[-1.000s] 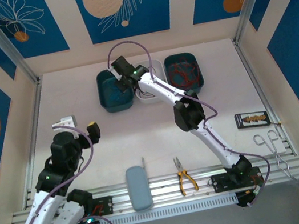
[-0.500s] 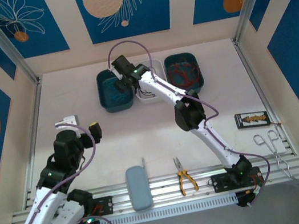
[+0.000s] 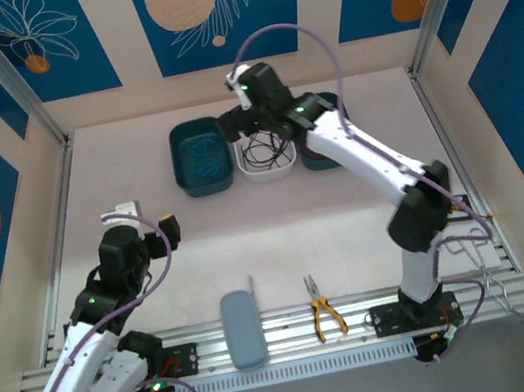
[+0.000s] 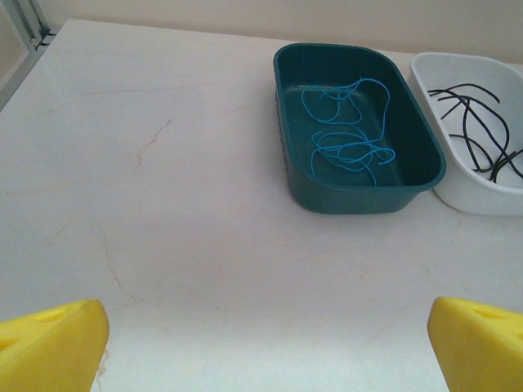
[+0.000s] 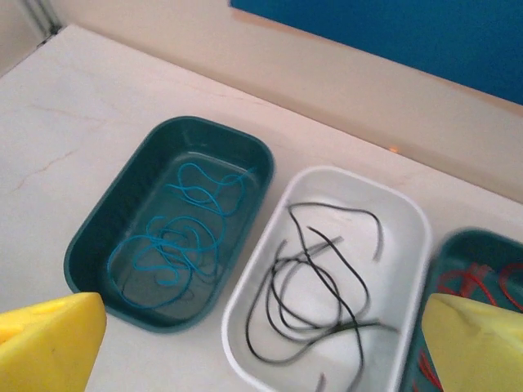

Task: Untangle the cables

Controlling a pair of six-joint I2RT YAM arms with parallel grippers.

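Cables [image 5: 176,237] lie sorted in trays [image 5: 98,233] at the table's [image 3: 249,239] 12 o'clock edge (blue, black, red), so the right arm [image 3: 366,152], stretched above them with jaws wide and empty, should likely lift straight clear without snagging strands, while the left arm [image 3: 117,267] sits folded at 8 o'clock, jaws wide, empty.

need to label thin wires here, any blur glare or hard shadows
Left wrist view: light blue thin wires in the dark teal plastic tray are sharp; the left pincer has blurred yellow fingertips. Right wrist view: black thin wires in the white plastic tray are motion-blurred; the right pincer has soft fingertips too. Top external view: even light, faint shadows, no glare, wires too small to trace.
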